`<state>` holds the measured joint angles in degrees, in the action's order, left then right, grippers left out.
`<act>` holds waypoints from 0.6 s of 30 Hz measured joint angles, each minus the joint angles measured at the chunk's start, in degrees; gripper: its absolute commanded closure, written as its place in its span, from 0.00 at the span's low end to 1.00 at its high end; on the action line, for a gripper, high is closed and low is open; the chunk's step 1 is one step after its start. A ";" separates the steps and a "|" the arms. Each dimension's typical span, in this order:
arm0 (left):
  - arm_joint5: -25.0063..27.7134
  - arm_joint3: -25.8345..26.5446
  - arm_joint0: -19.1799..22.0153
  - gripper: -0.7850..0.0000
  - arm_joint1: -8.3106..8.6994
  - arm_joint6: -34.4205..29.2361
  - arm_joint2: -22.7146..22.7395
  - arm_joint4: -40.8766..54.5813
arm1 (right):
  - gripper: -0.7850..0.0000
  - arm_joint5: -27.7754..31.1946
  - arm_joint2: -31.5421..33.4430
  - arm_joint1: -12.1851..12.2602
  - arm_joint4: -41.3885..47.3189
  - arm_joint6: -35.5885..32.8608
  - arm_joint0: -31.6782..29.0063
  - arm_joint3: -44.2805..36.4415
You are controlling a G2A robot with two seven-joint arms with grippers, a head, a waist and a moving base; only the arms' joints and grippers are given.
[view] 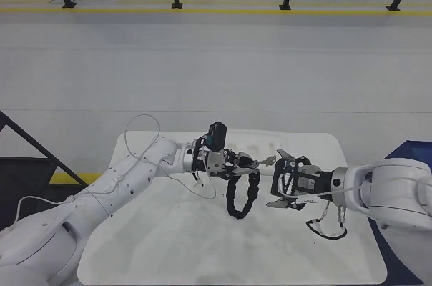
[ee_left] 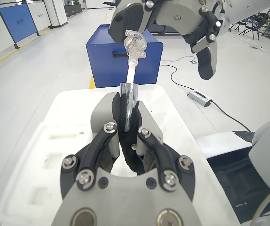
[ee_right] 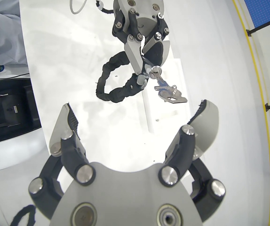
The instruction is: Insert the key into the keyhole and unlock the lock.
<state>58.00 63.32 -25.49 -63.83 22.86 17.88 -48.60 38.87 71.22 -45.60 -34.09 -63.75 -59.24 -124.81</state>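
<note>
Left gripper: Just left of centre in the top view, we see the left gripper (view: 236, 163) with its jaws pressed together on the chrome cylinder of the lock (ee_left: 129, 99).
Lock: Its black sheathed cable (view: 242, 194) hangs in a loop below the gripper, over the middle of the white table (view: 166, 236). We cannot tell whether the loop rests on the surface.
Key: At centre frame the key (ee_left: 135, 45) sits with its blade in the keyhole at the cylinder's end, head pointing right. A second key (ee_right: 176, 98) dangles from the same ring.
Right gripper: Right of centre, the right gripper (ee_right: 136, 111) faces the key with its jaws spread wide. One pad (ee_left: 128, 17) is just beside the key's head; we cannot tell if it touches.
Foam tray: A white foam tray (ee_left: 41, 130) lies on the table under the left gripper.
</note>
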 measured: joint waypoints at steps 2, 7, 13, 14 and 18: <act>0.00 -0.29 -0.02 1.00 -0.24 0.01 0.03 0.28 | 0.00 0.64 -0.14 0.06 -0.57 0.85 -0.44 -0.41; 0.00 -0.81 -0.02 1.00 -0.79 0.00 0.10 0.33 | 0.00 1.52 -1.58 0.05 -1.60 2.31 -0.31 -0.62; 0.00 -0.89 0.22 1.00 -1.24 -0.11 0.17 -1.05 | 0.00 1.04 -3.86 -0.17 -2.01 2.72 1.34 0.50; 0.00 -0.88 0.25 1.00 -1.29 -0.07 0.23 -1.43 | 0.00 0.94 -4.15 -0.20 -1.99 2.67 1.62 0.61; 0.00 -0.68 0.29 1.00 -1.51 0.32 0.62 -3.52 | 0.00 0.38 -5.21 -0.25 -1.40 2.08 2.67 1.18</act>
<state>58.00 62.64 -25.20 -65.34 23.18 18.51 -52.12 39.25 66.02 -45.85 -35.48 -61.67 -56.57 -123.62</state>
